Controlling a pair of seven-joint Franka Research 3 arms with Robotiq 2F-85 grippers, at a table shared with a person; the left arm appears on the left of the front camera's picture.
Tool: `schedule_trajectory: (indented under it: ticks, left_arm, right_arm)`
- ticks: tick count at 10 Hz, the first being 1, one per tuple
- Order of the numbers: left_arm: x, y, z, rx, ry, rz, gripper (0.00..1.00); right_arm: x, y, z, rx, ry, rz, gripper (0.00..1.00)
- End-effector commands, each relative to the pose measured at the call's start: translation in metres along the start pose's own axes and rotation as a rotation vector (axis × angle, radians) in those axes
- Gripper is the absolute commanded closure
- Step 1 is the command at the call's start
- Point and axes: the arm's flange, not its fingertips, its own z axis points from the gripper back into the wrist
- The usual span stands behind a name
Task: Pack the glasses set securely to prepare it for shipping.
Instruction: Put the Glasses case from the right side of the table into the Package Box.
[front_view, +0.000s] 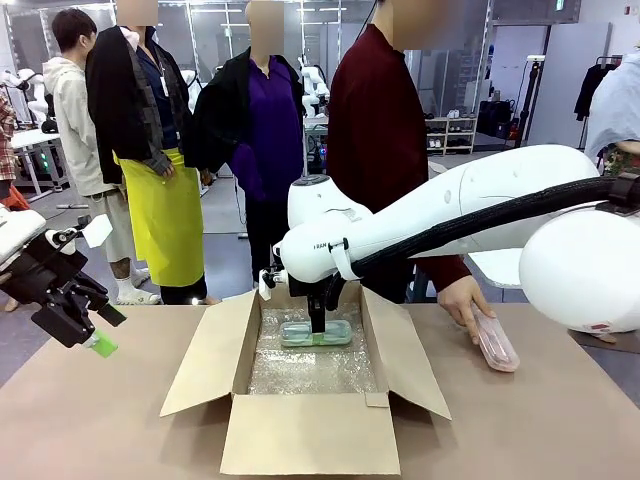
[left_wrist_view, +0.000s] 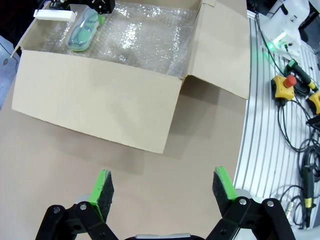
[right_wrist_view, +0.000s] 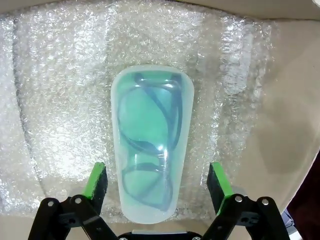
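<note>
Right wrist view: the right gripper (right_wrist_view: 157, 170) is seen with its jaws spread wide, and the mint-green case (right_wrist_view: 150, 145) lies lengthwise between the two pads, apart from both. It is therefore judged to be resting on its own rather than gripped. Under the case, and all around the jaws, bubble wrap (right_wrist_view: 65, 75) is spread. It is presumably laid there as padding, so that the glasses are cushioned in shipping. Beyond the wrap, the wall of the cardboard box (right_wrist_view: 295, 100) is seen, with its flaps folded open so that it can be reached from above.

The pink case (front_view: 495, 345) is kept outside the box, well apart from these jaws on the robot's right, and is held by the person's hand (front_view: 462, 300). It is judged to be the piece not yet packed.

The left gripper (left_wrist_view: 162, 182) is also held wide, with nothing between its pads, above the bare table (left_wrist_view: 75, 165). The box lies ahead of it.
</note>
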Motion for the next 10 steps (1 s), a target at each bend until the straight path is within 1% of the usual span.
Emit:
schedule_trajectory:
  ticks: [1, 5, 6, 8, 10]
  left_arm:
    - [-0.002, 0.001, 0.001, -0.013, -0.027, -0.017, 0.0]
    - [-0.002, 0.001, 0.001, -0.013, -0.027, -0.017, 0.0]
    - [-0.002, 0.001, 0.001, -0.013, -0.027, -0.017, 0.0]
    - [-0.002, 0.001, 0.001, -0.013, -0.027, -0.017, 0.0]
    - [-0.002, 0.001, 0.001, -0.013, -0.027, -0.017, 0.0]
  right_arm:
    - [0.002, 0.001, 0.001, 0.0, 0.001, 0.003, 0.0]
    - [0.0, 0.0, 0.0, 0.0, 0.0, 0.0, 0.0]
    - [-0.014, 0.015, 0.023, 0.003, -0.011, -0.024, 0.0]
    - [-0.045, 0.053, 0.06, -0.007, -0.082, -0.061, 0.0]
    - [-0.07, 0.085, 0.084, -0.016, -0.107, -0.13, 0.0]
